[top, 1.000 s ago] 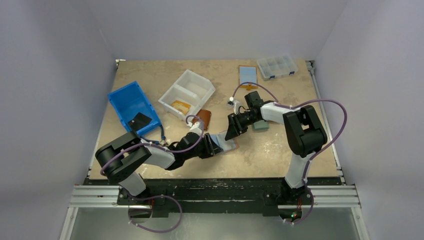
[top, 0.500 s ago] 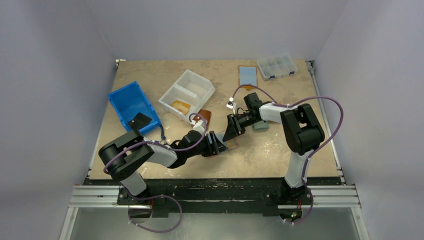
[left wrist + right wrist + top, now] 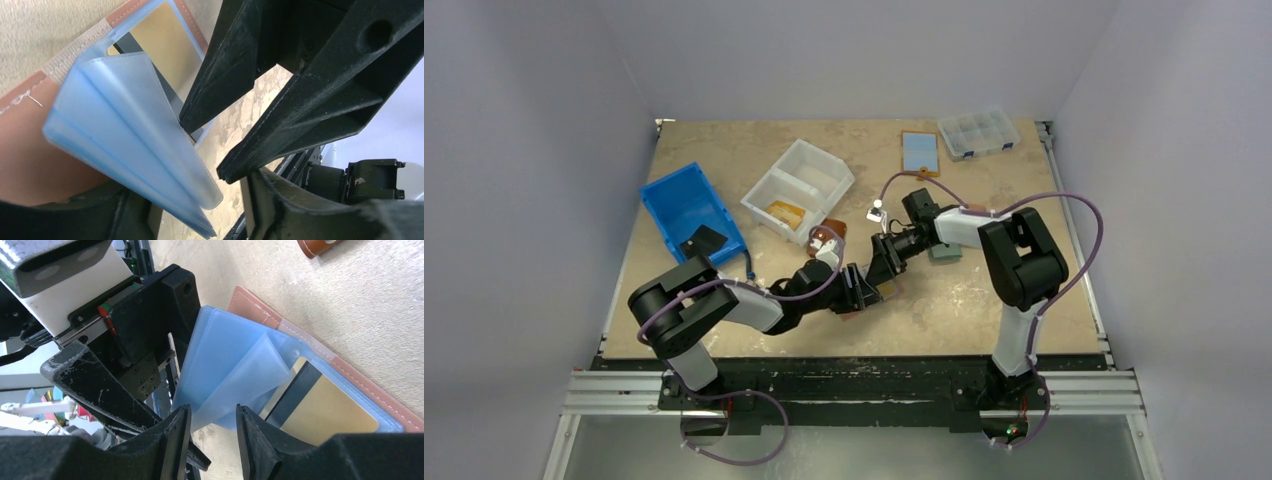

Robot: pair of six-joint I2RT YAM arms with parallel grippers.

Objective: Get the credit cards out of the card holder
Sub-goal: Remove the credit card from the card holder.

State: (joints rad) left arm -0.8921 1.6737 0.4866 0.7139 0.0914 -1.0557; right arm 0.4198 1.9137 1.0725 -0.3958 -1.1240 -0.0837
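The brown card holder (image 3: 892,291) lies open on the table between both grippers. Its light-blue translucent sleeves (image 3: 115,115) stand fanned up off the brown cover (image 3: 30,165). A gold credit card (image 3: 325,415) with a black stripe sits in the flat sleeve against the cover (image 3: 260,310). My left gripper (image 3: 197,207) is open; the sleeve stack rests against its left finger, with a gap to the right one. My right gripper (image 3: 213,425) is open just below the edge of a raised sleeve (image 3: 225,360), touching nothing. Its fingers (image 3: 235,75) hang beside the fan.
A white divided bin (image 3: 799,185) and a blue bin (image 3: 692,212) stand at the back left. A brown leather piece (image 3: 832,234) lies near the left arm. A clear compartment box (image 3: 977,132) and a light-blue flat rectangle (image 3: 920,150) sit at the back. A grey-green block (image 3: 945,253) lies by the right arm.
The left gripper's jaws have widened off the sleeves. The right gripper has moved left and down, close over the holder, and the two grippers now nearly meet.
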